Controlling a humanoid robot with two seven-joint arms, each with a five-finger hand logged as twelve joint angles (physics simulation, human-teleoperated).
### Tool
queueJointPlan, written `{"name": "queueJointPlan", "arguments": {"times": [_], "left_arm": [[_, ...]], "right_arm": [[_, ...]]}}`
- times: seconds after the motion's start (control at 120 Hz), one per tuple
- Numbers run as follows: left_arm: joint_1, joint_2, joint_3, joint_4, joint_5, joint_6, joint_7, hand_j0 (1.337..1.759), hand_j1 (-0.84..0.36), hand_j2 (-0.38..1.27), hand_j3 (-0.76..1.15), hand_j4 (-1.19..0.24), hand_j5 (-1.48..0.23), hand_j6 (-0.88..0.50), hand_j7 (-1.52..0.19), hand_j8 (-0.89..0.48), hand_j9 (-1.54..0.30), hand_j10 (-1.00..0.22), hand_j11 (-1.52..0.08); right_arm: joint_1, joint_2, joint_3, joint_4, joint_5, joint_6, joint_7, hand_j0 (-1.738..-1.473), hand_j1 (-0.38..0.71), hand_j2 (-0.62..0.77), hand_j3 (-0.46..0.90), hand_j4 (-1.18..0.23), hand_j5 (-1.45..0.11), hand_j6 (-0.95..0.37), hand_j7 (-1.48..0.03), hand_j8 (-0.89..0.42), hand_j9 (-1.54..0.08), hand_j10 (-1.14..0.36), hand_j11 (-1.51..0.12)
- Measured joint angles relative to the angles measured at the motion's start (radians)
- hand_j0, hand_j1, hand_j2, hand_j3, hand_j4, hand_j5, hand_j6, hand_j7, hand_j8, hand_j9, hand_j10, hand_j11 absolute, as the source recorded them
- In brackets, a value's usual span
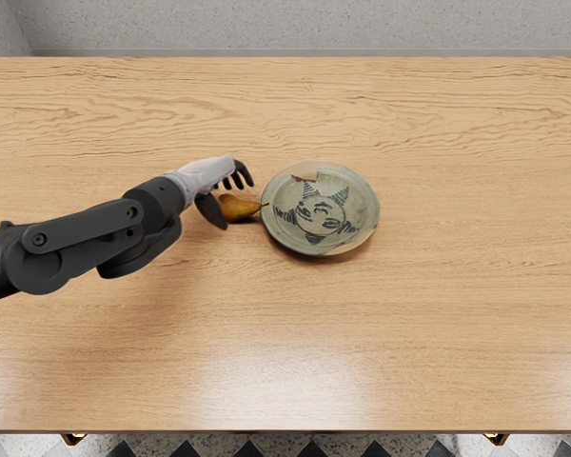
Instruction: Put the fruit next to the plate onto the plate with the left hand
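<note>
I am watching the left robot hand hovering low over the wooden surface, its arm coming in from the left edge. Its dark fingers are spreading apart and gripping nothing. The pear is lying on its side on the surface right under those fingertips, with the thumb hanging just beside its left end. It is resting just left of the patterned plate, stem pointing at the rim.

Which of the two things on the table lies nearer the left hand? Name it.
The brown pear, right beside the fingers; the patterned plate lies beyond it.
</note>
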Motion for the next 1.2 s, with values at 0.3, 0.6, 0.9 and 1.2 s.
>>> {"name": "queueJointPlan", "arguments": {"times": [0.3,0.6,0.9,1.2], "left_arm": [[0.002,-0.017,0.001,0.003,-0.001,-0.001,0.001,1.658,-0.19,0.09,0.0,-0.45,-0.59,-0.45,-0.59,-0.45,-0.58,-0.45,-0.58],[0.003,-0.017,0.01,0.003,0.001,-0.001,0.005,1.657,-0.33,0.18,0.0,-0.6,-0.77,-0.56,-0.77,-0.5,-0.78,-0.57,-0.78],[-0.013,-0.013,0.013,0.008,-0.007,-0.015,0.017,1.655,-0.33,0.44,0.0,-0.71,-0.92,-0.6,-0.92,-0.53,-0.93,-0.65,-0.94],[-0.083,0.012,0.002,-0.034,-0.017,-0.069,0.068,1.657,-0.37,0.53,0.0,-0.73,-0.97,-0.6,-0.96,-0.55,-0.96,-0.64,-0.96]], "right_arm": [[0.0,0.0,0.0,0.0,0.0,0.0,0.0,-1.658,-0.35,0.0,0.0,0.0,0.0,0.0,0.0,0.0,0.0,0.0,0.0],[-0.001,0.0,0.0,0.0,0.0,0.0,0.0,-1.658,-0.35,0.0,0.0,0.0,0.0,0.0,0.0,0.0,0.0,0.0,0.0],[-0.001,0.0,0.0,0.0,0.0,0.0,0.0,-1.658,-0.35,0.0,0.0,0.0,0.0,0.0,0.0,0.0,0.0,0.0,0.0],[-0.001,0.0,0.0,0.0,0.0,0.0,0.0,-1.658,-0.35,0.0,0.0,0.0,0.0,0.0,0.0,0.0,0.0,0.0,0.0]]}}
